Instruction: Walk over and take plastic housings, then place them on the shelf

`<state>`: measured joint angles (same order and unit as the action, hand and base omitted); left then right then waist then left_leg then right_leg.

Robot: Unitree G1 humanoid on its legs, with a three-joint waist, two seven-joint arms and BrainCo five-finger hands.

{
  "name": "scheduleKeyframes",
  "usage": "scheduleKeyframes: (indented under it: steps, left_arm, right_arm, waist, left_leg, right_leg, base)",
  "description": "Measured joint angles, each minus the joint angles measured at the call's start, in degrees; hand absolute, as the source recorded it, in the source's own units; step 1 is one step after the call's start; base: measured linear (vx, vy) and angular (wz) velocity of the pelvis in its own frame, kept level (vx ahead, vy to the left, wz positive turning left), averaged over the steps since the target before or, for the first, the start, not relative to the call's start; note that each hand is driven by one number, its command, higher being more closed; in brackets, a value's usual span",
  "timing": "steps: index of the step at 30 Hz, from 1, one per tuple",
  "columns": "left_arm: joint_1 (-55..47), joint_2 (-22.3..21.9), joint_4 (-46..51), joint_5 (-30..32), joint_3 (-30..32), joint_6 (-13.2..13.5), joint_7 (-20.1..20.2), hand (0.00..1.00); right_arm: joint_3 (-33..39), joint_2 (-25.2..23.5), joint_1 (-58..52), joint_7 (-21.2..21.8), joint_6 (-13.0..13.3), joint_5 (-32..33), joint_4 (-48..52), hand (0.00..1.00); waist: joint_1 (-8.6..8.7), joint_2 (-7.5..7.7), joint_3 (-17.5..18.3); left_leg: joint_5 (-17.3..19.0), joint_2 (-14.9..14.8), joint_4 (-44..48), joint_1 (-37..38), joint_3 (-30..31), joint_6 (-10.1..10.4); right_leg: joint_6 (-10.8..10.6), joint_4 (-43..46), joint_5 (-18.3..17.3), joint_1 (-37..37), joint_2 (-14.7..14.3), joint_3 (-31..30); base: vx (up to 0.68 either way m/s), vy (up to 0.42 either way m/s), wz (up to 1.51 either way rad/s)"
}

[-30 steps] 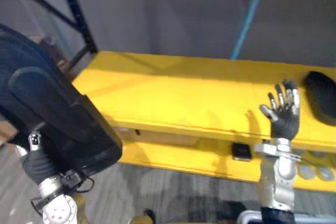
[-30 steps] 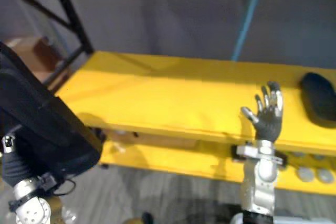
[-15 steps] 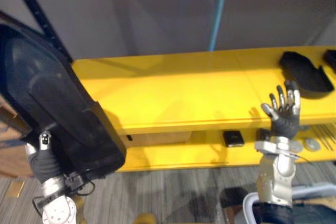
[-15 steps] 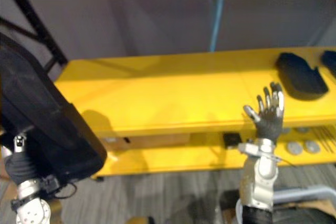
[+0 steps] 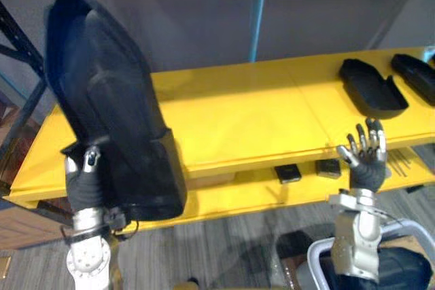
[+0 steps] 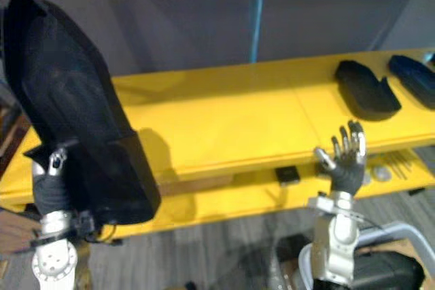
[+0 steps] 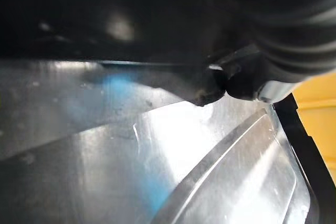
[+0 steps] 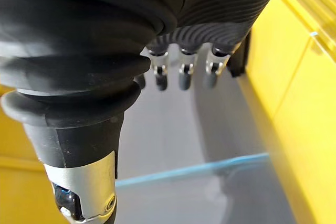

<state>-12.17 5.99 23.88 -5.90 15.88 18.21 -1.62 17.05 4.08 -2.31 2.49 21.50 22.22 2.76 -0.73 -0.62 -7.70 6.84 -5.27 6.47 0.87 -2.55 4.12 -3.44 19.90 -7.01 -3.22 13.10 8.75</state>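
Standing on end before the yellow shelf (image 5: 238, 110), the large black plastic housing (image 5: 109, 100) is borne at its lower end by the left hand (image 5: 86, 171). That hand is clamped on it. Upright carriage, as judged, keeps the long part close to the arm on the approach to the shelf. The right hand (image 5: 366, 157) is raised near the shelf's front edge, spread apart and empty, well apart from the load. It is probably kept free to steady the part. A laid housing (image 5: 370, 86) and a second laid housing (image 5: 416, 76) lie flat at the shelf's right end. The bare top board left of them is the evident place for the carried one. Placement is not yet done.
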Motion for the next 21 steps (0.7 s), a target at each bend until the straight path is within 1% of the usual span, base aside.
scheduleKeyframes:
  steps: [1,2,3,4,5,6,8,9,10,13,17,21]
  left_arm:
    - [1.2,0.4,-1.5,-0.1,-0.2,-0.3,0.0,1.0]
    - [2.1,0.7,-2.8,-0.1,-0.2,-1.4,-0.1,1.0]
    - [2.1,0.8,-3.2,-0.1,-0.4,-2.2,-0.5,1.0]
    - [2.0,0.6,-3.4,-0.1,-0.4,-2.3,-0.5,1.0]
    - [1.1,-0.5,-3.8,-0.1,-1.7,-2.9,-0.5,1.0]
    - [0.1,-1.0,-3.8,0.0,-3.0,-3.0,-0.4,1.0]
    - [-0.8,-2.2,-3.1,0.1,-3.7,-3.5,-0.2,1.0]
    - [-1.0,-3.2,-2.6,0.1,-3.8,-3.5,0.1,1.0]
    - [-1.6,-4.3,-1.6,0.1,-3.9,-3.5,0.1,1.0]
    - [-3.8,-4.5,0.1,0.1,-5.5,-3.5,0.1,1.0]
    - [-4.2,-4.5,0.1,0.1,-7.0,-3.5,0.1,1.0]
    - [-5.3,-4.5,0.1,0.1,-7.7,-3.5,0.1,1.0]
  right_arm:
    - [0.1,0.0,-0.2,0.1,0.0,0.0,0.7,0.0]
    - [0.1,0.0,-0.2,0.3,0.0,0.0,1.9,0.0]
    - [0.0,-0.2,-0.2,0.7,0.0,0.0,3.3,0.0]
    - [0.1,-0.1,-0.2,1.1,0.1,0.1,3.9,0.0]
    - [0.7,0.2,-0.3,1.4,0.2,0.1,4.0,0.0]
    - [1.2,0.3,-0.2,1.4,0.2,0.1,4.1,0.0]
    - [1.2,0.3,-0.4,1.4,0.1,0.3,4.1,0.0]
    - [1.2,0.3,-0.7,1.4,0.0,0.6,4.5,0.0]
    - [1.0,0.1,-1.5,1.4,0.0,0.6,6.1,0.0]
    - [0.7,-0.6,-2.5,1.4,0.1,0.6,9.0,0.0]
    - [0.5,-2.8,-4.2,1.3,0.0,0.5,9.2,0.0]
    - [-0.9,-3.5,-5.7,1.3,-0.2,0.6,9.2,0.0]
  waist:
    - [0.08,-0.03,-0.1]
    - [0.08,0.46,-0.3]
    - [0.11,1.88,-0.6]
    - [0.43,2.62,-0.8]
    - [0.82,2.01,-0.8]
    - [0.65,0.91,-0.7]
    - [0.48,-0.37,-0.4]
    - [0.34,-0.62,-0.2]
    - [-0.24,-0.65,-0.2]
    - [-0.49,0.07,1.4]
    - [-0.64,1.34,3.5]
    - [-0.64,1.28,4.2]
  left_leg:
    - [0.0,-0.5,-0.1,0.0,0.3,0.0]
    - [0.1,-0.7,-0.1,0.0,0.4,0.1]
    - [0.4,0.0,0.2,0.1,0.5,0.7]
    - [0.7,0.6,0.5,0.0,0.8,1.0]
    - [0.9,0.3,0.7,0.1,1.8,1.4]
    - [1.1,-0.6,0.6,0.1,1.8,1.7]
    - [0.9,-1.6,-0.3,0.2,2.0,2.4]
    - [0.9,-2.0,-0.5,0.4,1.9,2.5]
    - [0.9,-2.4,-1.2,1.2,1.6,2.7]
    - [0.9,-2.7,-2.2,2.1,0.1,2.8]
    - [0.8,-2.4,-2.6,2.3,-1.1,2.8]
    - [0.8,-1.9,-3.0,3.3,-2.6,2.8]
  right_leg:
    - [0.0,-3.0,-1.0,0.1,-1.6,-1.3]
    - [0.0,-7.4,-0.8,0.1,-3.2,-1.7]
    - [0.5,-11.4,1.4,0.3,-4.4,-2.0]
    - [-1.5,-11.7,4.2,0.5,-4.5,-3.2]
    - [-2.8,-11.7,4.2,1.3,-4.7,-2.2]
    - [-2.5,-12.0,4.1,1.4,-5.5,-2.0]
    - [-2.1,-13.9,4.7,2.4,-6.5,-0.9]
    - [-2.0,-14.8,5.0,3.1,-7.0,-0.8]
    - [-1.8,-15.7,5.1,4.1,-7.5,-0.8]
    - [-1.8,-17.5,5.5,5.2,-7.8,-0.9]
    - [-2.0,-18.3,5.6,5.4,-7.2,-1.0]
    - [-2.3,-18.4,5.8,5.5,-6.6,-1.6]
  base:
    - [-0.06,-0.038,0.13]
    - [-0.12,-0.128,0.14]
    - [-0.14,-0.185,0.2]
    - [-0.06,-0.179,0.36]
    - [0.02,-0.143,0.28]
    - [0.05,-0.111,0.18]
    - [0.06,-0.095,0.07]
    - [0.09,-0.081,0.05]
    - [0.09,-0.055,0.02]
    - [0.1,-0.02,-0.05]
    - [0.06,0.021,-0.04]
    - [0.01,0.034,-0.1]
